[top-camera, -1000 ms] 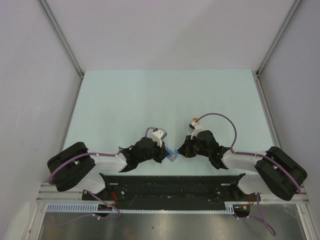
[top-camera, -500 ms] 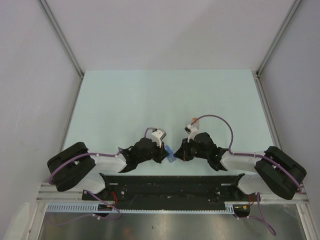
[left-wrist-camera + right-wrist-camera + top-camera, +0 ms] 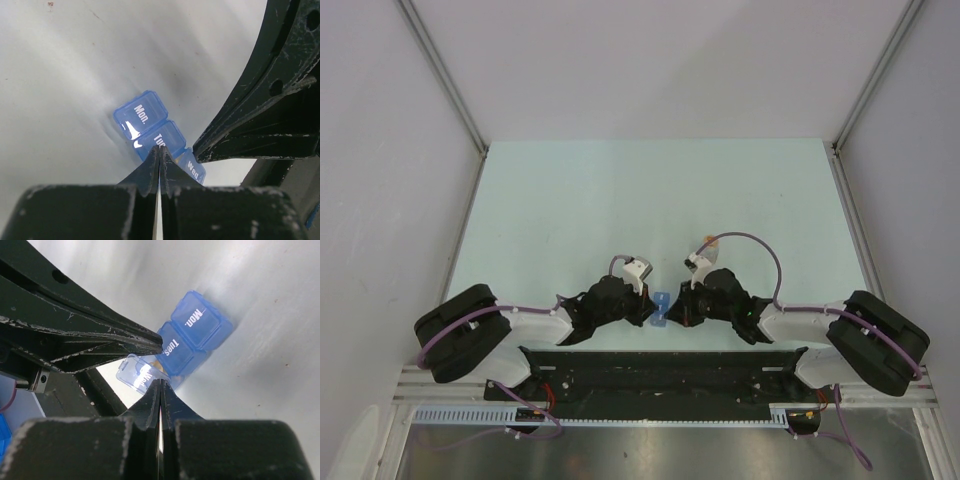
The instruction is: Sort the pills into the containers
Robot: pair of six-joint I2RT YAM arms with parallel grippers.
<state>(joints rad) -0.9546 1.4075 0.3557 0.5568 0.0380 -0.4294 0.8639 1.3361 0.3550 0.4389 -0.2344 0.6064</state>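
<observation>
The translucent blue pill box [image 3: 661, 308] lies on the table between my two grippers. Its compartments read Mon., Tues. and Wed. in the left wrist view [image 3: 150, 120] and the right wrist view [image 3: 195, 335]. The Wed. lid [image 3: 137, 374] stands lifted open, and a bit of yellow shows under it. My left gripper [image 3: 159, 148] is shut, with its tips against the side of the Tues. compartment. My right gripper [image 3: 160, 382] is shut, with its tips at the raised Wed. lid. No loose pills show on the table.
The pale table [image 3: 650, 200] stretches away behind the box, with grey walls on three sides. A black rail [image 3: 660, 375] runs along the near edge. Each wrist view shows the other gripper's black body [image 3: 270, 110] close beside the box.
My right gripper has moved left towards the box. The box has turned from slanted to more upright between the tips. The left arm has barely moved.
</observation>
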